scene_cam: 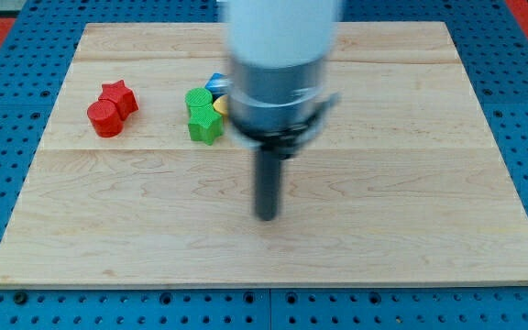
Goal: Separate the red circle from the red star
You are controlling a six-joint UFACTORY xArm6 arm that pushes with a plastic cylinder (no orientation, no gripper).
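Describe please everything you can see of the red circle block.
The red circle is a short, solid-looking cylinder, uniformly bright red with a matte, plastic-like surface. It stands flat on the wooden board, near the view's left, in the upper half. The red star sits against its upper right side, apparently touching. The green blocks lie apart to its right. My tip is far off, toward the board's middle.
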